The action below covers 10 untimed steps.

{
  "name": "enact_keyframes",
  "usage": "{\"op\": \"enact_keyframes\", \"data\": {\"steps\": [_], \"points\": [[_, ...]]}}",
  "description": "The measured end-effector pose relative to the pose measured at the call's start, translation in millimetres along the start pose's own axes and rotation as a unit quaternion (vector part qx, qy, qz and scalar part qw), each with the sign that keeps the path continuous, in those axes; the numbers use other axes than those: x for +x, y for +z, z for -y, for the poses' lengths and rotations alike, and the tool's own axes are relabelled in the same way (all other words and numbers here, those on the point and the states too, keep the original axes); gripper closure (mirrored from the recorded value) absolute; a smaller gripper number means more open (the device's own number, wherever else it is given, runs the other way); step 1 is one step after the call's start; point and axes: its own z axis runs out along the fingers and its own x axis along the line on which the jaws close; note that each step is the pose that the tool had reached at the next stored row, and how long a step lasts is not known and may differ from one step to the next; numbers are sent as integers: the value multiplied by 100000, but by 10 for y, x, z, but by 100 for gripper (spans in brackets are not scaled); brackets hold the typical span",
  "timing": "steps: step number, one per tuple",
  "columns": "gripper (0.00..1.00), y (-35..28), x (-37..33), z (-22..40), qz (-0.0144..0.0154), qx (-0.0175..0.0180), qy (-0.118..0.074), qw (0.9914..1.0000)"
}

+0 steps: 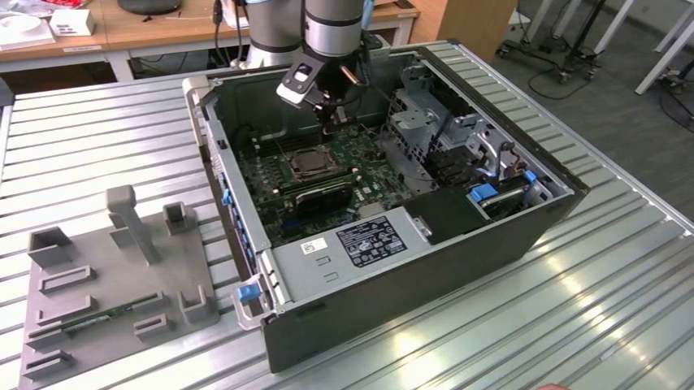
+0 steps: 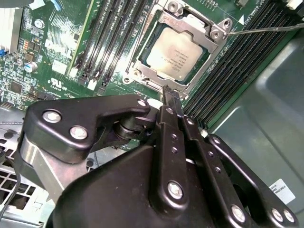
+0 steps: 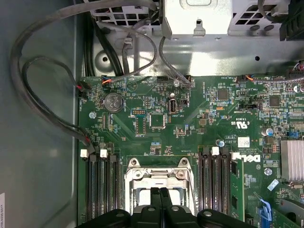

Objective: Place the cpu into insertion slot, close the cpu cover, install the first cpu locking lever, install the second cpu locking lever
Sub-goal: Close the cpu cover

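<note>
One open computer case (image 1: pixel 434 268) stands in the exterior view, with one grey fixture plate (image 1: pixel 114 276) at its eight o'clock. Inside: one motherboard (image 3: pixel 190 133), one cpu (image 2: pixel 178 52), one cpu cover (image 2: pixel 186 22), one coin battery (image 3: pixel 112 101), one finned heatsink (image 3: pixel 292 159), and two banks of memory slots (image 2: pixel 114 38).

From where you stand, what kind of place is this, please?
Probably a robotics lab or test workshop: an opened computer case lies on a ribbed metal table, a grey fixture tray sits beside it, and wooden desks stand behind.
</note>
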Motion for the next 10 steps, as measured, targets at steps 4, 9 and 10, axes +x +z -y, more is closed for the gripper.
{"op": "enact_keyframes", "data": {"steps": [4,9,10], "points": [[89,0,0,1,13,318,12,99999],[89,0,0,0,9,355,12,99999],[89,0,0,1,9,355,4,99999]]}}
